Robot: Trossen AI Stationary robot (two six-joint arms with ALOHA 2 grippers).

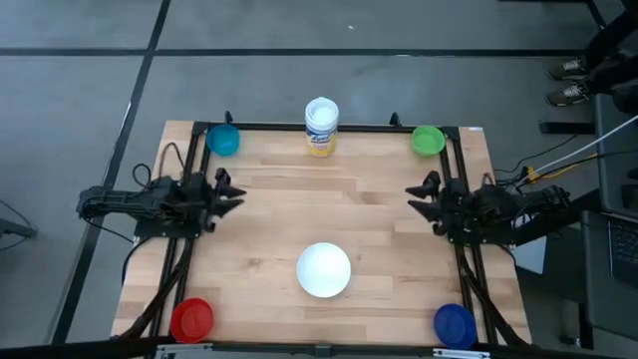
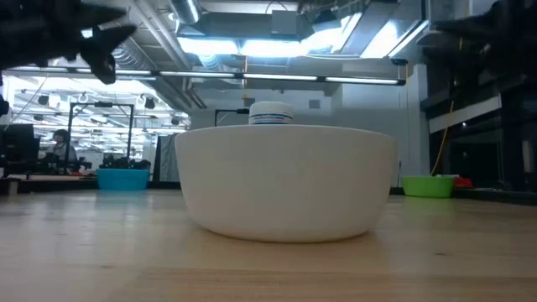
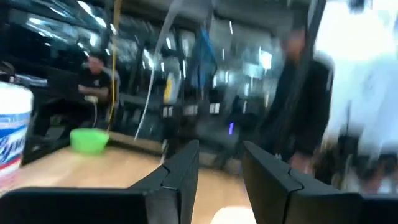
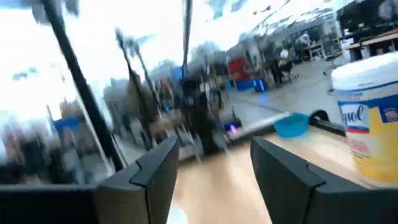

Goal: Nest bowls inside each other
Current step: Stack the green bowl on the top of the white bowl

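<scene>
The larger white bowl [image 1: 324, 269] rests on its base near the table's front middle and fills the low view [image 2: 285, 180]. A teal bowl [image 1: 222, 140] sits at the far left corner, a green bowl [image 1: 428, 141] at the far right, a red bowl [image 1: 191, 319] at the near left, a dark blue bowl [image 1: 455, 324] at the near right. My left gripper [image 1: 235, 193] hovers open over the table's left side, pointing level toward the middle. My right gripper [image 1: 419, 199] hovers open over the right side, facing it. Neither has anything between its fingers.
A white-and-yellow cylindrical canister [image 1: 321, 126] stands at the middle of the far edge. Black frame rails run along the table's left and right sides under the arms. The wooden tabletop [image 1: 329, 199] between the two grippers is bare. A person sits in the room behind [image 2: 60, 144].
</scene>
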